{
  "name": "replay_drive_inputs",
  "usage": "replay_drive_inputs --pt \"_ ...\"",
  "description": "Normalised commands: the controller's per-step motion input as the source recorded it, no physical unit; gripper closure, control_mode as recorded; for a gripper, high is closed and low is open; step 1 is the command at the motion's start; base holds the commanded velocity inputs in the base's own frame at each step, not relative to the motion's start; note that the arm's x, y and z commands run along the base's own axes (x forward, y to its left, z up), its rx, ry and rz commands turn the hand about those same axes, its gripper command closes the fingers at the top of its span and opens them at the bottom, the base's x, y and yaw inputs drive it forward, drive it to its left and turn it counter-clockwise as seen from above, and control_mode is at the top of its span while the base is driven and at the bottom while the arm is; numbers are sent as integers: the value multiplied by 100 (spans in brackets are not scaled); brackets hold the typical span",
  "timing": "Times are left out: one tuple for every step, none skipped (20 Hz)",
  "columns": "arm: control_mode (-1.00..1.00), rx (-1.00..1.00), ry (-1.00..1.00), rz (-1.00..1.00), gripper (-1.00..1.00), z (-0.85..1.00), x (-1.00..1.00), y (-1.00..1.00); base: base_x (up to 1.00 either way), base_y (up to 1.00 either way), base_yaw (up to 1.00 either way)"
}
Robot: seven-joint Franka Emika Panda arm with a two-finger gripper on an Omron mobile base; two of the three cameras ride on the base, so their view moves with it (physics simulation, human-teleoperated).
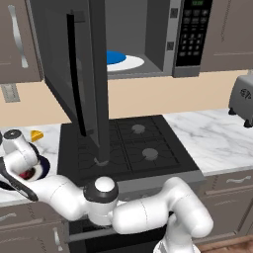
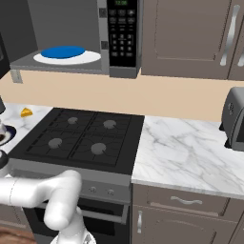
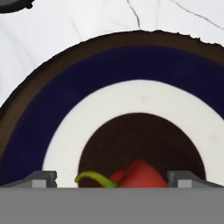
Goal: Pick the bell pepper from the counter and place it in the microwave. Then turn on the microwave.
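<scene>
Bell pepper (image 3: pixel 140 176) on plate (image 3: pixel 65 109), stem pointing left, between open claw (image 3: pixel 112 179) tips.

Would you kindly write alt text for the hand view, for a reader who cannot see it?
A red bell pepper with a green stem lies between the open gripper's fingers, in the dark centre of a ringed plate. The plate sits on the white marble counter.

The bell pepper (image 3: pixel 139 175) is cut off below; the plate (image 3: pixel 65 87) runs past both edges.
</scene>
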Motion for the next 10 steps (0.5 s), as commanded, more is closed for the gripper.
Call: replay_drive_inputs --pt "-100 0 13 0 -100 -35 -4 0 0 0 0" --pt "-100 0 11 0 -100 -35 -1 0 0 0 0" --pt "-100 0 8 0 -100 -32 0 0 0 0 0" --pt "-100 0 5 0 -100 -31 0 0 0 0 0" --pt "-100 0 1 0 -100 -30 0 0 0 0 0" --pt "-100 0 0 0 -100 -33 0 0 0 0 0" --pt "-100 0 0 0 -100 -33 0 0 0 0 0" --pt "-100 0 0 0 -100 -36 -1 0 0 0 0" --pt "-100 0 0 0 -100 -41 -4 4 0 0 0" --pt "-100 0 0 0 -100 -38 -3 4 0 0 0"
